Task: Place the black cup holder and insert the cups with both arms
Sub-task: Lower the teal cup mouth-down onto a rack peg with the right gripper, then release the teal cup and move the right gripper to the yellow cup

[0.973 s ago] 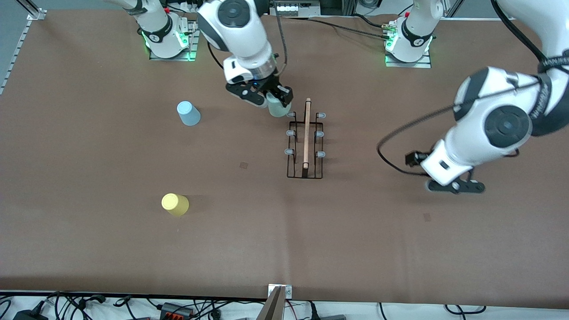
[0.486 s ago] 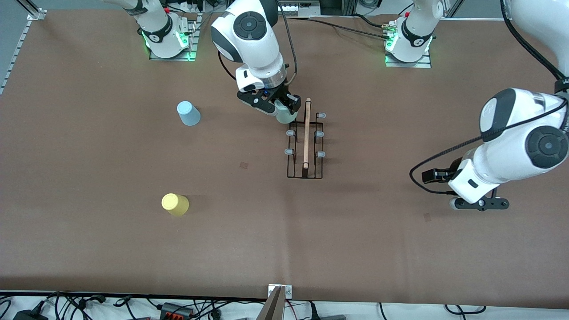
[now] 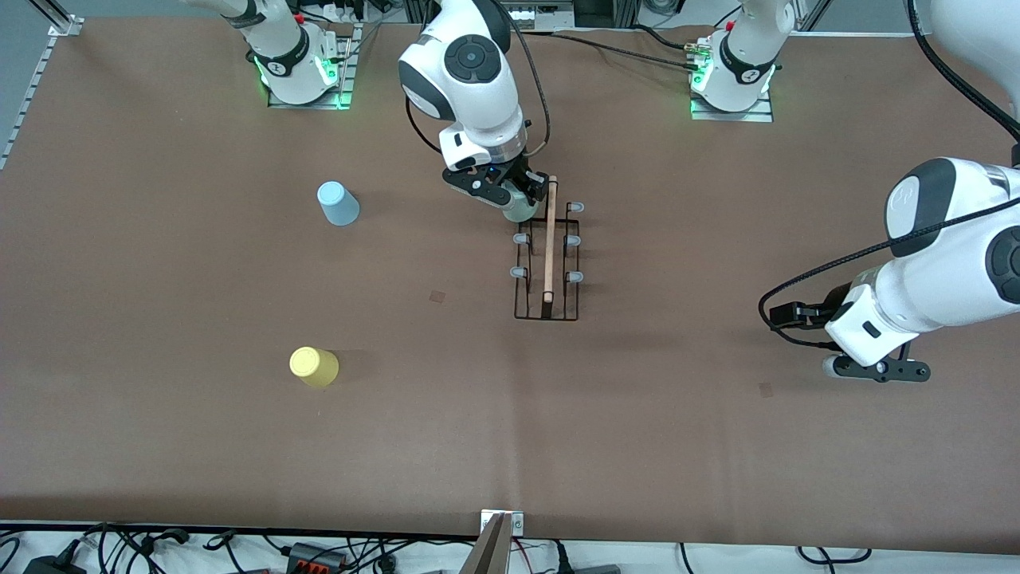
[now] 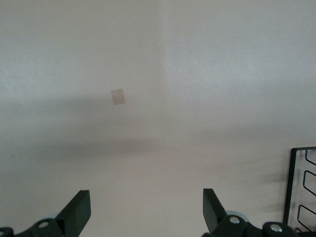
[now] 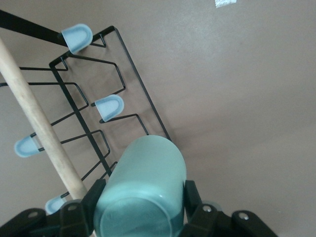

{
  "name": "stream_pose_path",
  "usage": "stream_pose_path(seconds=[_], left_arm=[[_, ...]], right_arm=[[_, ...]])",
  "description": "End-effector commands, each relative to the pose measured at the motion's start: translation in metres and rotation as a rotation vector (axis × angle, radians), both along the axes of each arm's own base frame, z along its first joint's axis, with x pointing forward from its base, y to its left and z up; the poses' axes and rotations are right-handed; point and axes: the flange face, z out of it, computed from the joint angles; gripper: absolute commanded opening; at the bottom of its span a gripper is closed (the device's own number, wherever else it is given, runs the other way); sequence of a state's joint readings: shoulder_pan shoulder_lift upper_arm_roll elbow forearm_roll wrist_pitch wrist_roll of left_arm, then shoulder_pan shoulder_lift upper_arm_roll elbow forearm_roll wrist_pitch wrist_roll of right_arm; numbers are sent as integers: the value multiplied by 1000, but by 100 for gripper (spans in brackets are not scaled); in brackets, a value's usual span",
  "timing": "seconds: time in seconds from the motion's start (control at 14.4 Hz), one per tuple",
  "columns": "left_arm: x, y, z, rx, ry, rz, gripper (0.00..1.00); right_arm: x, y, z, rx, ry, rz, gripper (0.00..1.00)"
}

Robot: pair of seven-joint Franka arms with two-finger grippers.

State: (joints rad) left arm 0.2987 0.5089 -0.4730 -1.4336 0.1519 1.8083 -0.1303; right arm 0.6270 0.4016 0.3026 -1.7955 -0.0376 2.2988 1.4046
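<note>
Front view: my right gripper (image 3: pixel 510 195), upper centre of the frame, clamps a small pale green plastic cup (image 3: pixel 519 210) over the top corner of the thin black wire cup holder (image 3: pixel 547 259) with its wooden rod handle. A light blue plastic cup (image 3: pixel 339 204) stands in the frame's upper left area, a yellow plastic cup (image 3: pixel 314 367) lower down. My left gripper (image 3: pixel 876 371) hovers over bare brown table (image 3: pixel 637 430) at the frame's right edge.

Left wrist view: my left gripper's fingers (image 4: pixel 79 212) are spread wide and empty above the table; the holder's edge (image 4: pixel 301 187) shows in the lower right corner.

Right wrist view: fingers (image 5: pixel 91 200) squeeze the green cup (image 5: pixel 143 190), bottom centre, beside the holder's blue-tipped pegs (image 5: pixel 109 107).
</note>
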Motion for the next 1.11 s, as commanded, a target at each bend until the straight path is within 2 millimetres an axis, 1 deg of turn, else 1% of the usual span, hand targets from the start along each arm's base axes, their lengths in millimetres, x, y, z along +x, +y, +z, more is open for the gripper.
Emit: stream_pose_path(seconds=[0.0, 0.07, 0.21, 0.35, 0.42, 0.49, 0.56, 0.63, 0.69, 0.76, 0.9, 0.97, 1.04], left_arm=[[5, -10, -29, -39, 48, -31, 100], [5, -11, -38, -53, 64, -29, 100], [4, -14, -39, -76, 73, -21, 100], [2, -19, -37, -80, 81, -30, 100], [0, -29, -31, -88, 81, -43, 100], [-2, -27, -30, -83, 95, -44, 100], [-4, -23, -29, -79, 106, -42, 100], [-6, -22, -30, -76, 125, -43, 100], [-9, -20, -31, -70, 154, -45, 100], [-13, -20, -30, -60, 179, -49, 100], [-17, -20, -16, -50, 179, -52, 100], [-19, -22, -17, -41, 185, -57, 100], [-18, -18, -16, -34, 184, -55, 100]], right_arm=[[-1, 8, -5, -4, -7, -5, 100], [0, 6, -6, -5, -7, -5, 100], [7, 0, 5, -4, -19, 4, 100], [23, -23, 29, -27, -24, -15, 100], [35, -45, 49, -49, -30, 10, 100], [51, -76, 63, -87, -22, 60, 100], [67, -109, 72, -125, -1, 107, 100], [88, -146, 77, -146, 14, 169, 100], [106, -178, 82, -150, 11, 230, 100], [122, -215, 77, -154, 16, 288, 100], [154, -288, 72, -151, 20, 372, 100], [167, -316, 68, -145, 14, 418, 100], [184, -345, 57, -133, -11, 460, 100]])
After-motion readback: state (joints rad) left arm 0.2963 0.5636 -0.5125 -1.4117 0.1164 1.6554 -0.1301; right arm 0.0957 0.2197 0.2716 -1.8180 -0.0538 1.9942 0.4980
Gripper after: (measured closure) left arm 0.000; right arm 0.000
